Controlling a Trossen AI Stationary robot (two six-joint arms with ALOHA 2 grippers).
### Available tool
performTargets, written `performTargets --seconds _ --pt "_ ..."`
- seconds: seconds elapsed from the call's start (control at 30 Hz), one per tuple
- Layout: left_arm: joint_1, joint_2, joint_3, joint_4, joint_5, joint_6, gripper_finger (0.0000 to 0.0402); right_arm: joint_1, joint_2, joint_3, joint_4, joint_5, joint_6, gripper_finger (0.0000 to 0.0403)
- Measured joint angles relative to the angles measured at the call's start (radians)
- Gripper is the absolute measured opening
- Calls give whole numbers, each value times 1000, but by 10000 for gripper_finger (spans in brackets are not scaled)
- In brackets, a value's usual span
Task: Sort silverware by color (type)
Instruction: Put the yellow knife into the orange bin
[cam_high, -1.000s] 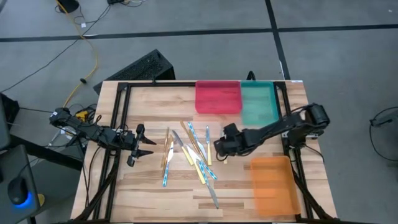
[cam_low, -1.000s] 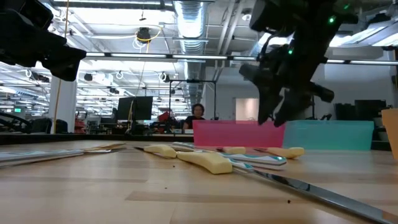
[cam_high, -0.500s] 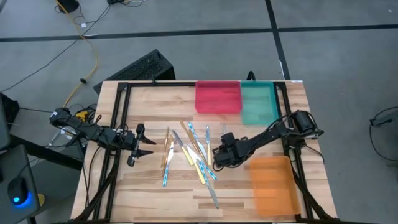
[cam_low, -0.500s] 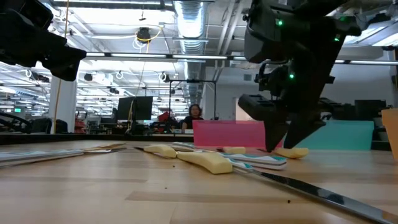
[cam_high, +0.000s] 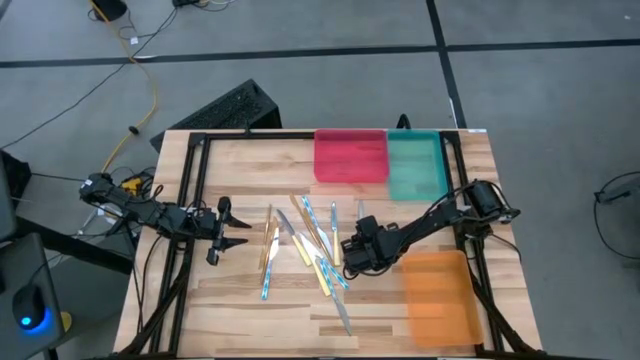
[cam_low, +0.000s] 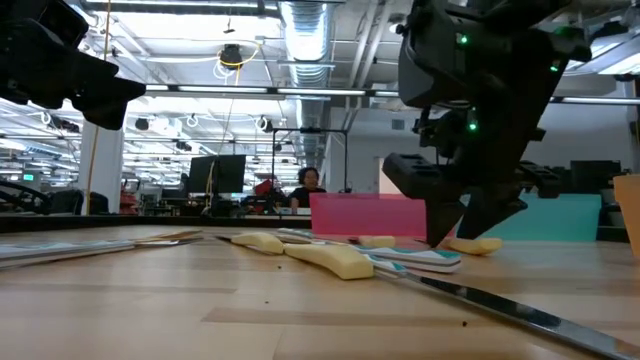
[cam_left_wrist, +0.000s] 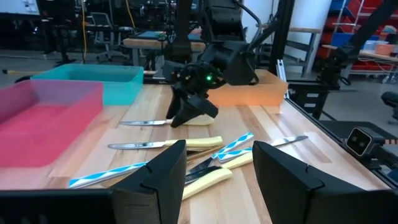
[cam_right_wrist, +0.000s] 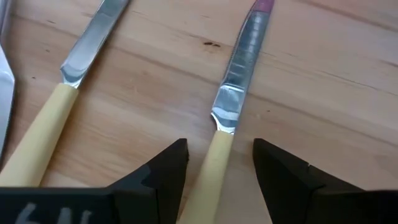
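The right gripper (cam_right_wrist: 214, 168) is low over the table with fingers apart, a yellow-handled knife (cam_right_wrist: 231, 102) lying between them, blade pointing forward, ungripped.

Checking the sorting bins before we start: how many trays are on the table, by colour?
Red tray: 1
Teal tray: 1
Orange tray: 1
Total: 3

Silverware (cam_high: 305, 250) scattered mid-table (cam_high: 230, 300). Two trays (cam_high: 380, 158) side by side at far edge, third tray (cam_high: 440, 300) by right edge, near corner.
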Motion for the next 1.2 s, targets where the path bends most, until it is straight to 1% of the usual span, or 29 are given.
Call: performTargets --seconds 0.13,0.27,0.43,0.53,0.7,0.87,1.0,1.2 --pt "0 0 0 0 0 -11 169 7 25 0 11 -7 6 192" --pt "0 0 0 0 0 -12 169 24 27 0 -3 -3 61 145" --pt "0 0 0 0 0 -12 169 35 28 -1 -13 -8 73 77" --pt "0 0 0 0 0 -12 169 38 28 -1 -14 -7 79 52" --pt "0 0 0 0 0 -13 169 39 15 -3 -14 -8 82 46" --pt "0 0 0 0 0 -14 169 41 -29 -7 -11 3 85 45" --pt "0 0 0 0 0 -14 169 38 -75 -9 -27 -16 72 44" --pt "0 0 0 0 0 -14 169 49 -144 -8 -61 18 67 44"
